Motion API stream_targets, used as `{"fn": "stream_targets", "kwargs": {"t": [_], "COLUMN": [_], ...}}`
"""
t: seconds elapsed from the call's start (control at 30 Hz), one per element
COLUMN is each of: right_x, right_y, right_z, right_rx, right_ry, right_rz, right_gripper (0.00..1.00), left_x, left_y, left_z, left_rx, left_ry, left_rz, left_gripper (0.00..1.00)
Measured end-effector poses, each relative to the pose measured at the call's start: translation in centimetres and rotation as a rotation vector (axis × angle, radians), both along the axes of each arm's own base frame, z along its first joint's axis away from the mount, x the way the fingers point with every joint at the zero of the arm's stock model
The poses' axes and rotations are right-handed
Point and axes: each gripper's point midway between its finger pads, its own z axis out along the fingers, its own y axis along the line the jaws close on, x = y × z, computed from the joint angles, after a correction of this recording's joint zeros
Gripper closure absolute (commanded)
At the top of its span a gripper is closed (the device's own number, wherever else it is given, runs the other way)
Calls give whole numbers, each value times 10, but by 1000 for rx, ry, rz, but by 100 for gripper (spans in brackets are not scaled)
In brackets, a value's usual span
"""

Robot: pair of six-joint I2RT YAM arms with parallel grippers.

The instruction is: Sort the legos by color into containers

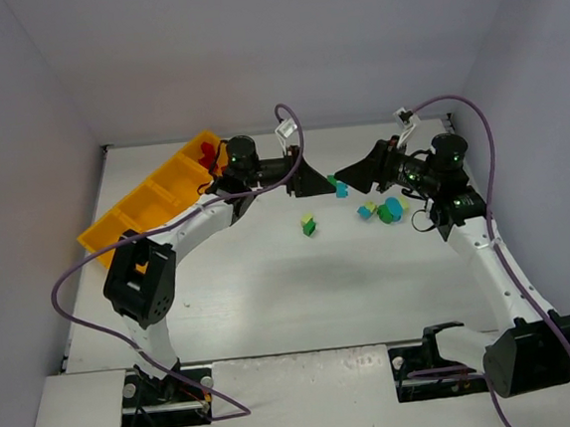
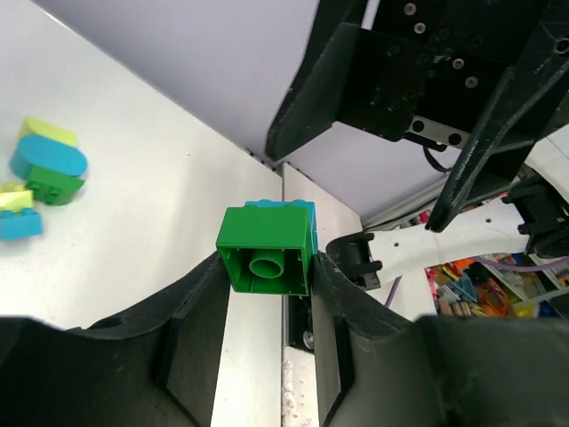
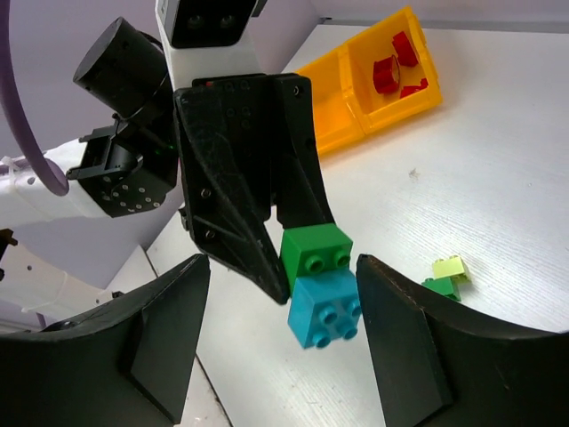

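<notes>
We find the left gripper [image 2: 267, 267] clamped on the flat sides of a green brick [image 2: 265, 253] with a light blue brick [image 3: 326, 307] studded to it, held toward 12 o'clock of the table [image 1: 272, 295] centre. The right gripper [image 3: 283, 267] has its jaws apart, flanking the blue one. We judge both bricks light, rigid and slick, so the blue one wants a square pinch on opposite smooth sides; the yellow-orange tray [image 1: 149, 200] lies at 10 o'clock.

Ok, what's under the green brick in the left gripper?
A light blue brick, joined beneath the green brick. Their meeting faces are hidden; the left gripper covers one side.
</notes>
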Motion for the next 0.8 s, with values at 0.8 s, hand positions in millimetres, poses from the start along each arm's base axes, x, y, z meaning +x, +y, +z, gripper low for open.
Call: {"fn": "stream_targets", "kwargs": {"t": [0.8], "right_x": [-12], "right_y": [0], "right_z": [-15], "right_rx": [-49], "right_ry": [-12], "right_rz": [40], "right_gripper": [43], "left_x": [-1], "left_y": [16], "left_z": [3], "left_rx": [6], "left_ry": [-37], "left_rz": [-38], "left_gripper": [100]}}
